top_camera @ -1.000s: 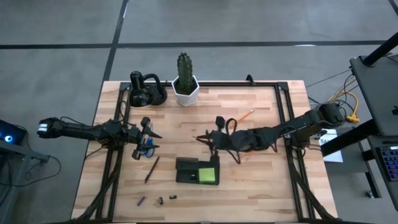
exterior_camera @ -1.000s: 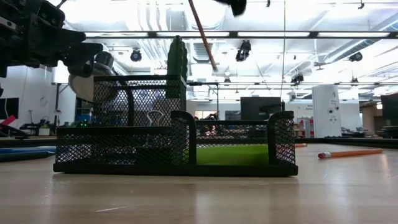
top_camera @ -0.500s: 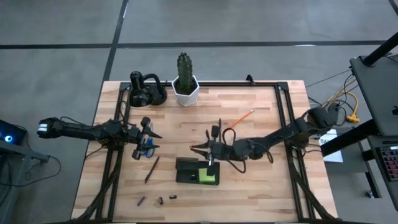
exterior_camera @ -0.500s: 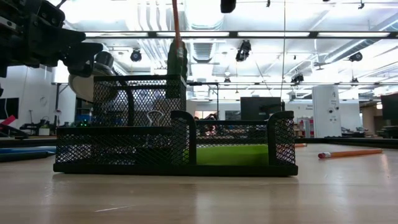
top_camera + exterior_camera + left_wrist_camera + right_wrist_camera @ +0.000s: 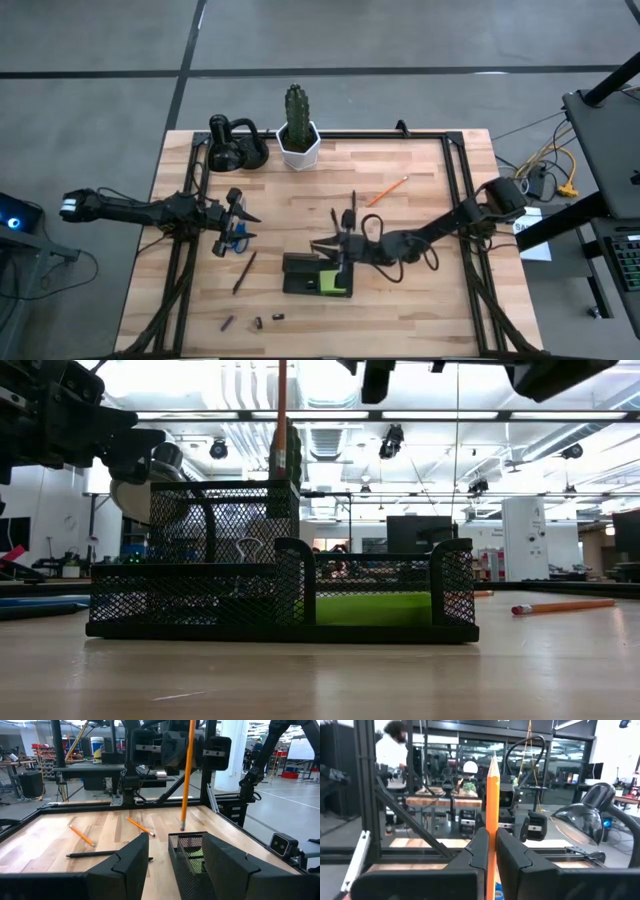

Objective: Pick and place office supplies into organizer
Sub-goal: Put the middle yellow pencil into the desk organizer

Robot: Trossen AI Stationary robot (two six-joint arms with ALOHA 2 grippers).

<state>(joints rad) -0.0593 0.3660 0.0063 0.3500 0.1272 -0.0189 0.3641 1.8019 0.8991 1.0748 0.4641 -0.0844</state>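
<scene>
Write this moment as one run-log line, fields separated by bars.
right gripper: jaws shut on orange pencil, upright over organizer | left gripper: open, waiting at table's left

cactus in white pot (image 5: 298,133) | black desk gadget (image 5: 236,146) beside it | wooden table (image 5: 420,290)

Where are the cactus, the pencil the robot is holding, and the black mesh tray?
cactus (image 5: 295,105), high view, on its green stem
held pencil (image 5: 187,770), left wrist view, mid-shaft
black mesh tray (image 5: 375,573), low view, on its front mesh wall
</scene>
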